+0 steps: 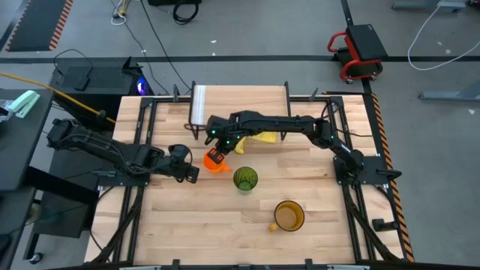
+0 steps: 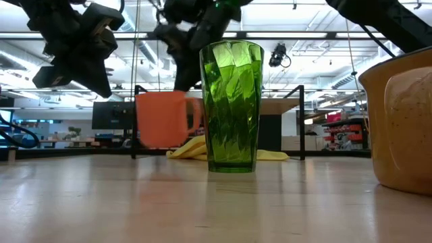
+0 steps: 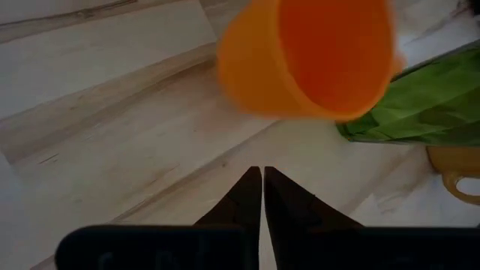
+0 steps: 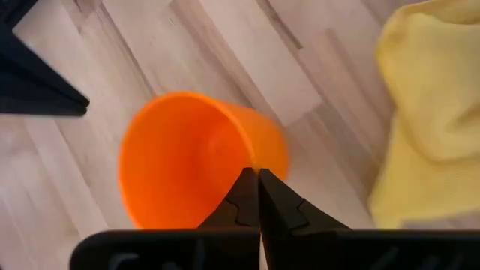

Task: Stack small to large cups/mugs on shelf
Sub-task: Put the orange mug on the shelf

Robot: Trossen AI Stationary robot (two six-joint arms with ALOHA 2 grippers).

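I have the small orange plastic mug (image 1: 215, 160) pinched by its rim in my right gripper (image 4: 257, 177), fingers closed on the wall, lifted off the table just in front of the wooden-topped shelf (image 1: 240, 101). My left gripper (image 3: 262, 180) waits beside it, closed, empty. The green tumbler (image 1: 245, 179) stands near.

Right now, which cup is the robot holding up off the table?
The orange cup. The right gripper has its jaws pinched on the rim, lifting it. The green cup and the yellow mug both stand on the table, untouched.
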